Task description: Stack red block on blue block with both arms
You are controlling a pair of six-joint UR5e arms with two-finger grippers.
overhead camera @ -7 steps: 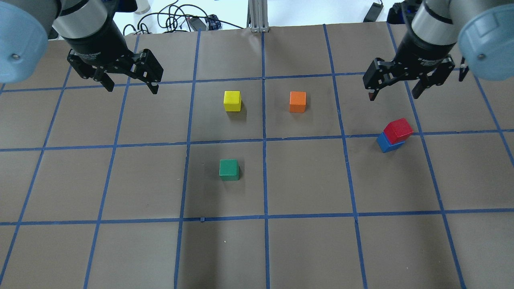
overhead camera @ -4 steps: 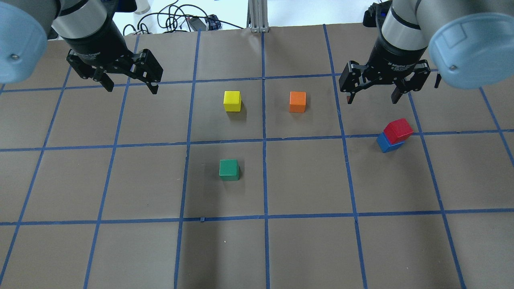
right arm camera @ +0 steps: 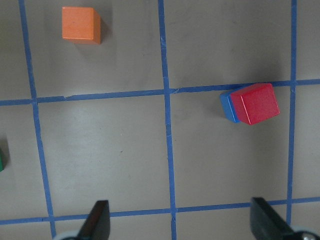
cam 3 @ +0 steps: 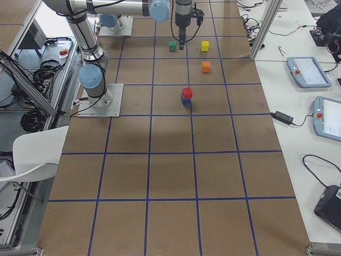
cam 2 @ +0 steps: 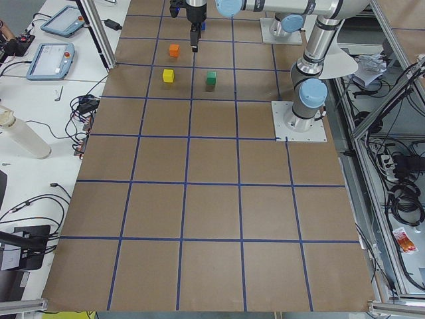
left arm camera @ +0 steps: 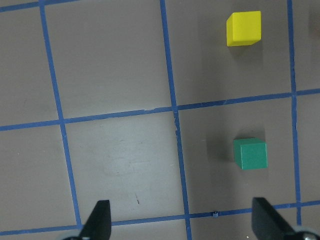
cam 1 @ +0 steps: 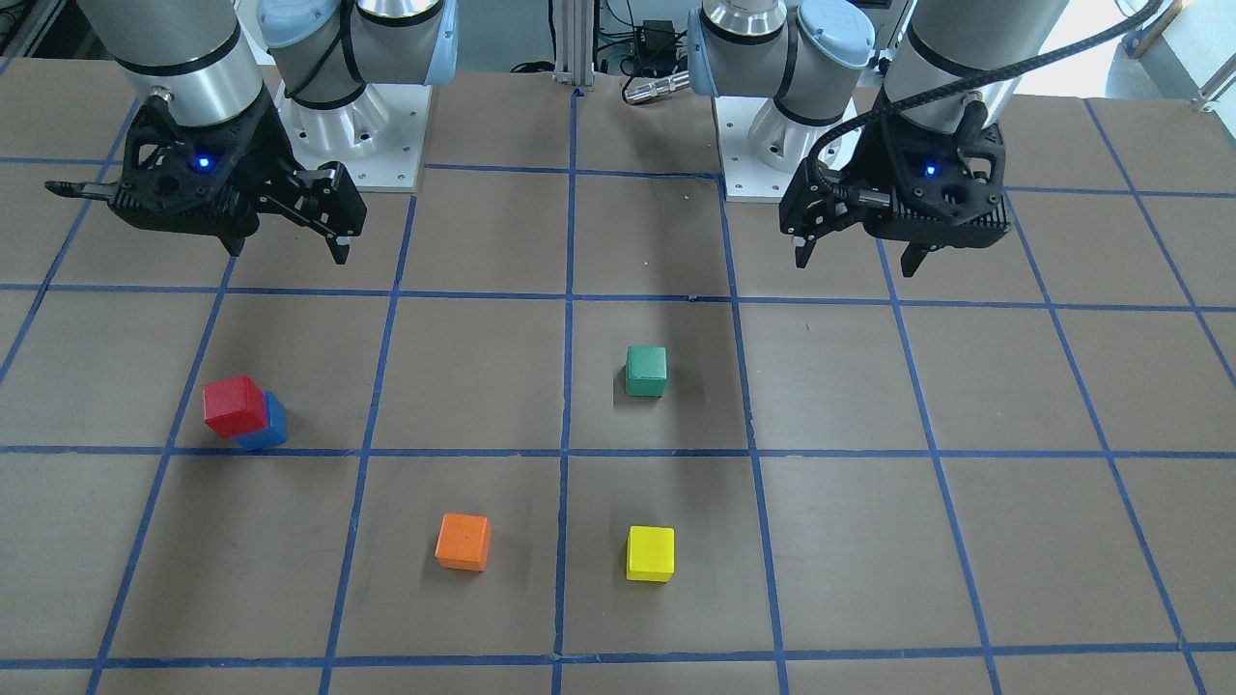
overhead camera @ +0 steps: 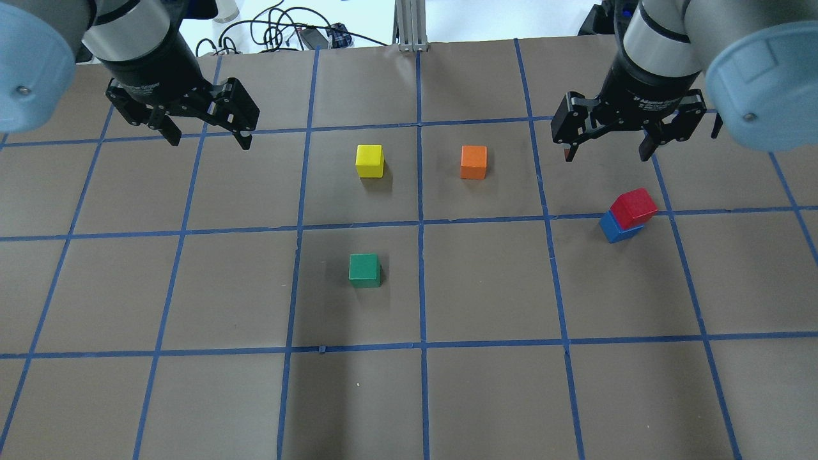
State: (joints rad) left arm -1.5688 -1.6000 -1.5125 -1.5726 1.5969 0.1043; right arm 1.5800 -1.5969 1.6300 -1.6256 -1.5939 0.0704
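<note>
Jaws, left and right, gape empty; red block (overhead camera: pixel 634 206) sits atop blue block (overhead camera: pixel 611 228).

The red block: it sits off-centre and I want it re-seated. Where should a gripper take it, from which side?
From straight above, closing on two opposite side faces of the red block. It sits offset on the blue block, turned slightly off the grid lines, so probably rotate the grip to match.

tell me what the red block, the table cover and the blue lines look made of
Red block: probably painted wood or hard plastic; matte, even faces, crisp edges, no glare.
Table cover: likely brown paper or card; dull, faintly scuffed.
Blue lines: seemingly tape; ragged joins where strips cross.
</note>
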